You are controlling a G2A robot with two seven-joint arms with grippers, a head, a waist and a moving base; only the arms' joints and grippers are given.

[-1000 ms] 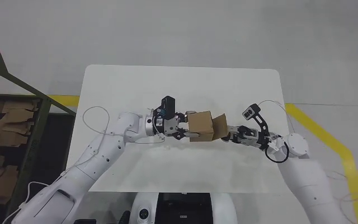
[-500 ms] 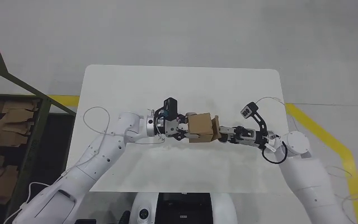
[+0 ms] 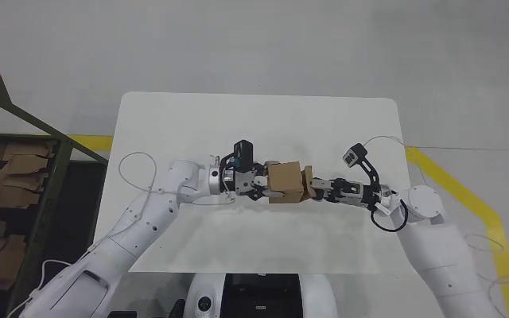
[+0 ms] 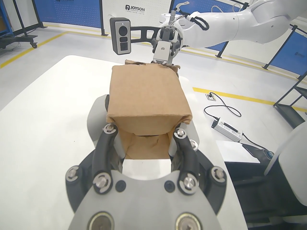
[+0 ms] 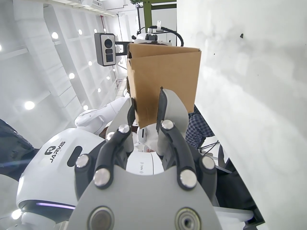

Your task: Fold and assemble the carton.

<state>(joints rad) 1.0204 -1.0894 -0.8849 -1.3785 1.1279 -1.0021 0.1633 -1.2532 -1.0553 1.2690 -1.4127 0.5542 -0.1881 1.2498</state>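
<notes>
**Carton held between both hands over the worktop's middle**

The brown carton [image 3: 285, 181] is gripped above the worktop [image 3: 238, 119] at its open end by the left hand [image 4: 144, 130], closed on its sides. The other end is pinched by the right hand [image 5: 147, 101]. The flap [image 3: 305, 184] there, splayed outward a second ago, is now folded in.

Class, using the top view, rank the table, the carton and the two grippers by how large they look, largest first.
1. Table
2. Carton
3. Left gripper and right gripper: they look much alike, each partly hidden against the carton, so I won't rank them.
</notes>
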